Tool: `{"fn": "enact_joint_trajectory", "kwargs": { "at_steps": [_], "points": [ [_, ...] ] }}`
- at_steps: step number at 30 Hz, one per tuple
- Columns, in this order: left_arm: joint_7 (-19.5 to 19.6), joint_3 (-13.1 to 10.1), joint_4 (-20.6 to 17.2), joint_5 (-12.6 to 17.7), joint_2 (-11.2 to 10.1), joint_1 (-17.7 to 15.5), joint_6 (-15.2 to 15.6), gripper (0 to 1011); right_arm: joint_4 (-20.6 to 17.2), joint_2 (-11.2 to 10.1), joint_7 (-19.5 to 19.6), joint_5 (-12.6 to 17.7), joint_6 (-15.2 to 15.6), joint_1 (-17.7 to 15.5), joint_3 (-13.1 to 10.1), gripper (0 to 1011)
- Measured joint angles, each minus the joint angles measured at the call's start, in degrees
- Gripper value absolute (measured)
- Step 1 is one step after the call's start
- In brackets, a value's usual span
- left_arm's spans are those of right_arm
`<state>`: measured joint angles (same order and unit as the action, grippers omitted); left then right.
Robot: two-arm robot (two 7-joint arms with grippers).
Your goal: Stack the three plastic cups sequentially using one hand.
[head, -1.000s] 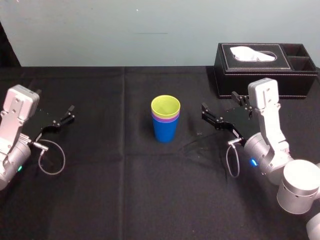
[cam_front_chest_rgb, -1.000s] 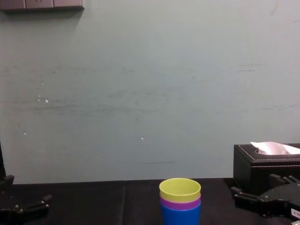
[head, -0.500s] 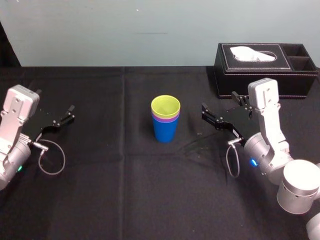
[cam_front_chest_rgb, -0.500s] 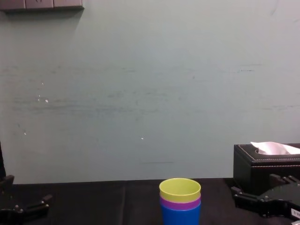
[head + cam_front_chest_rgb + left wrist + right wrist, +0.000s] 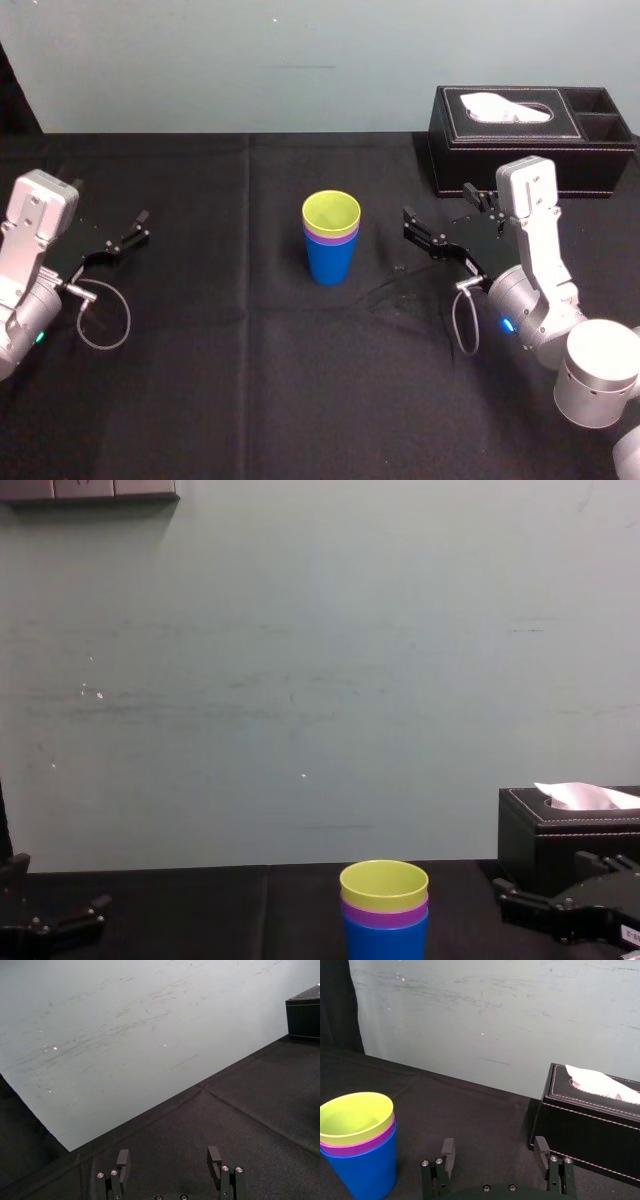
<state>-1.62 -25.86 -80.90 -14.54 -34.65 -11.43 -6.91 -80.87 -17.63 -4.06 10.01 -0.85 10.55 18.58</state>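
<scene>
Cups stood nested at the middle of the table: the yellow-green cup inside the purple cup, and that inside the blue cup, so the stacking looked finished. The right gripper hung near the stack, between it and the tissue box, its fingers spread and empty, which suited leaving the cups undisturbed. The left gripper sat parked well apart, likewise released. The chest view cut off the blue cup's base. Only a thin purple band showed, so how deep each cup sat was perhaps unknowable.

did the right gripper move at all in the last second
No. The right gripper sits open in the same spot, between the cups and the tissue box.
</scene>
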Motion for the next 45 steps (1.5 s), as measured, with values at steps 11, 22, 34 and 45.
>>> {"fn": "enact_joint_trajectory", "kwargs": {
  "at_steps": [11, 22, 34, 45],
  "points": [
    [0.0, 0.0, 0.0, 0.0, 0.0, 0.0, 0.0, 1012, 0.0, 0.0, 0.0, 0.0, 0.0, 0.0, 0.0, 1003],
    [0.0, 0.0, 0.0, 0.0, 0.0, 0.0, 0.0, 1011, 0.0, 0.0, 0.0, 0.0, 0.0, 0.0, 0.0, 1003],
    [0.0, 0.0, 0.0, 0.0, 0.0, 0.0, 0.0, 1012, 0.0, 0.0, 0.0, 0.0, 0.0, 0.0, 0.0, 1003],
    [0.0, 0.0, 0.0, 0.0, 0.0, 0.0, 0.0, 1011, 0.0, 0.0, 0.0, 0.0, 0.0, 0.0, 0.0, 1003]
  ]
}}
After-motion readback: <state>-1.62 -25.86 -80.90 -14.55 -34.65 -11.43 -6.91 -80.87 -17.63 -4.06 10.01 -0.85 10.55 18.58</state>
